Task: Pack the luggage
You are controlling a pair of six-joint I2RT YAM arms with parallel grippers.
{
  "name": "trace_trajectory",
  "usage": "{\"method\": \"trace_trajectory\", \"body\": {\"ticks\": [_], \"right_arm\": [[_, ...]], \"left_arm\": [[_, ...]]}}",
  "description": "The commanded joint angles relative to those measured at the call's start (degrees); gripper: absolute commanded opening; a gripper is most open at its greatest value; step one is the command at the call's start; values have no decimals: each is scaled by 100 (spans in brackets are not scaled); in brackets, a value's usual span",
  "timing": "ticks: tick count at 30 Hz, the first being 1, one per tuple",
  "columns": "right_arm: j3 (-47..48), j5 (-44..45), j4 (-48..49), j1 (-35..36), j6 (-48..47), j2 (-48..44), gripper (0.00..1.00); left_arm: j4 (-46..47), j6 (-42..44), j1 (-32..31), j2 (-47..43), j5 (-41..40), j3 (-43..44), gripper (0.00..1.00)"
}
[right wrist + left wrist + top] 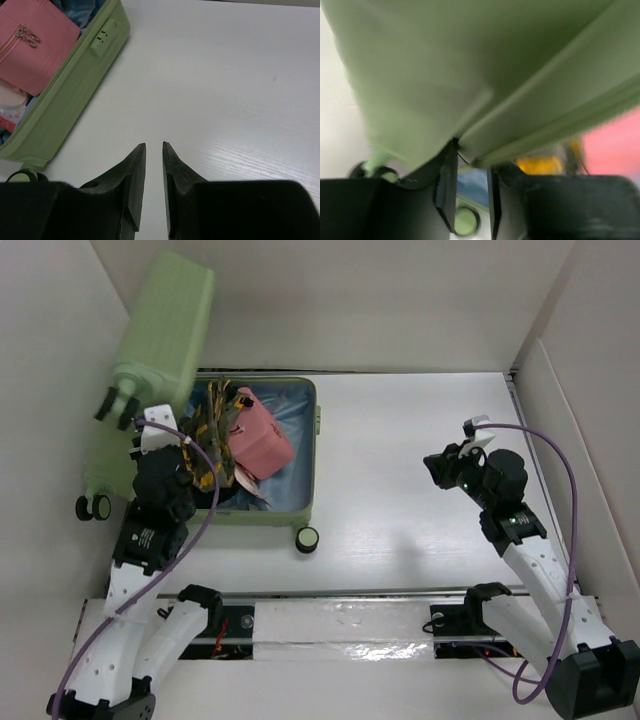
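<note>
Luggage [165,315] light green, ribbed shell, light blue lining [293,405], black wheels [95,507]. Case [262,435] pink; cloth [205,445] yellow-black patterned. Surface [400,490] white.

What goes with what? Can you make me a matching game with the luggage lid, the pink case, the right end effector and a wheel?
1. luggage lid
2. pink case
3. right end effector
4. wheel

A. black
B. over the bare table
C. tilted up
D. inside the luggage

Pairs: 1-C, 2-D, 3-B, 4-A.
</note>
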Motion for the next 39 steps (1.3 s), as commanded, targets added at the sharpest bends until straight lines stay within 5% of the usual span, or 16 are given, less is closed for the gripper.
{"method": "trace_trajectory", "body": {"ticks": [1,3,5,6,9,15,17,19,24,28,33,39], "right_arm": [[135,125,284,58,7,-5,26],[135,142,283,58,16,-14,27],[135,186,284,58,16,-14,27],[127,195,301,58,33,-5,27],[135,204,301,58,25,39,28],[91,204,380,58,33,83,24],[83,151,415,58,33,118,20],[91,142,433,58,25,144,12],[91,300,459,311,-46,259,0],[188,572,424,742,-203,452,0],[337,1082,354,1173,-283,663,0],[399,1293,319,1394,-336,698,0]], "left_arm": [[185,-1063,-240,-492,4221,-452,0],[183,-1308,-240,-819,4671,-505,3],[70,-1397,-240,-935,5645,-392,29],[-79,-1363,-240,-856,6023,-304,54],[-563,-1266,-240,-592,7492,39,66],[59,-1686,-240,-733,7471,575,58],[271,-2080,-240,-321,6076,830,53],[429,-2328,-240,353,4787,1127,37],[307,-2776,119,1920,2970,2366,9],[-9,-2917,1366,3052,2871,3482,10],[-79,-3058,2974,3933,3181,3827,13],[-133,-2883,3240,4795,2442,3792,14]]}}
